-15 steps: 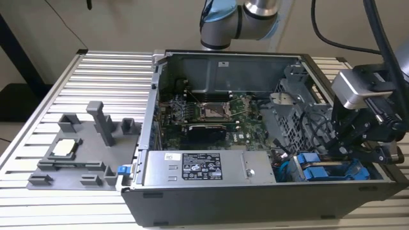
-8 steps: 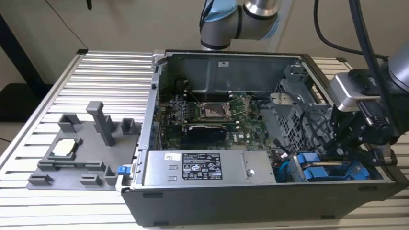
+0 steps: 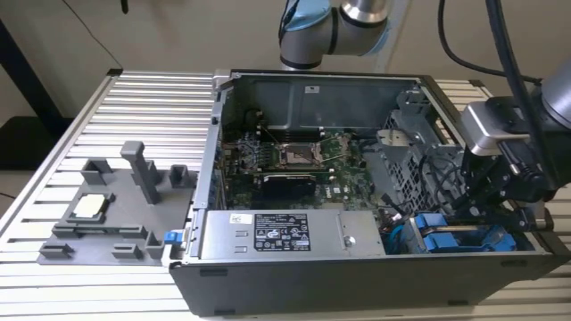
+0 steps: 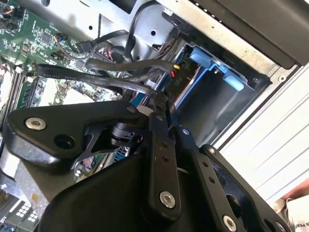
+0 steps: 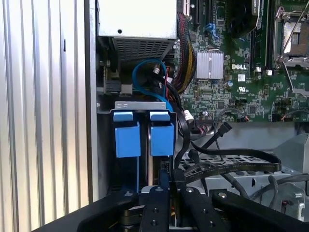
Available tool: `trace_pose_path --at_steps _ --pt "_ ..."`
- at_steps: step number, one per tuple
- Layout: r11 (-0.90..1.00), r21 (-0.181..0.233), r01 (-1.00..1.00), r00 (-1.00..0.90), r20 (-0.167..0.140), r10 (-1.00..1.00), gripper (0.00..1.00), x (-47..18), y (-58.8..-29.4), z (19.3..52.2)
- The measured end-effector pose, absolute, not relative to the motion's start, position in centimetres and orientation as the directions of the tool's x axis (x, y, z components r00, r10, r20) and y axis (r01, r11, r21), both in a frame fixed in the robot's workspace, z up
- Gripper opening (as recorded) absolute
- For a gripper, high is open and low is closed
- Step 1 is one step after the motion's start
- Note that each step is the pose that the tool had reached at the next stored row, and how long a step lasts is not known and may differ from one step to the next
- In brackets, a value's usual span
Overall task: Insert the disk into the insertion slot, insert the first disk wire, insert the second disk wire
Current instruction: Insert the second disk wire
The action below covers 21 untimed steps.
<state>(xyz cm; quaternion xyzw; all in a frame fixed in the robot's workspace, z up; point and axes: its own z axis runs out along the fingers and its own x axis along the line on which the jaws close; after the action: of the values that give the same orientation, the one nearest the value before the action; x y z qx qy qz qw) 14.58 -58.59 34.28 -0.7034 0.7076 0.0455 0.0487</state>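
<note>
Beside the blue disk [image 5: 145,137] carriers, closed fingers [image 5: 164,186] pinch a black wire [image 4: 104,65], cables crowding close.

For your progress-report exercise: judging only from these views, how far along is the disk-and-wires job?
Done: the disk in its blue carrier sits in its slot, in the case's corner. In hand: the gripper sits at the bay by a black cable connector; whether it grips a wire is unclear. Left: no wire can be confirmed plugged in.

Disk [image 3: 455,239] in blue carrier, seated in its bay, blue tabs outward, black wires [image 5: 227,166] beside it
</note>
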Motion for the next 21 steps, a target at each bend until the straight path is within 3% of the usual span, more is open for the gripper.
trace_pose_path --at_steps 18,20,21 --pt "0.005 -0.003 -1.000 -0.005 -0.135 -0.991 0.16 14.68 -58.61 33.61" --pt "0.005 0.000 -1.000 -0.005 -0.135 -0.991 0.17 14.68 -58.61 33.87" --pt "0.005 0.001 -1.000 -0.005 -0.134 -0.991 0.23 14.67 -58.62 34.06"
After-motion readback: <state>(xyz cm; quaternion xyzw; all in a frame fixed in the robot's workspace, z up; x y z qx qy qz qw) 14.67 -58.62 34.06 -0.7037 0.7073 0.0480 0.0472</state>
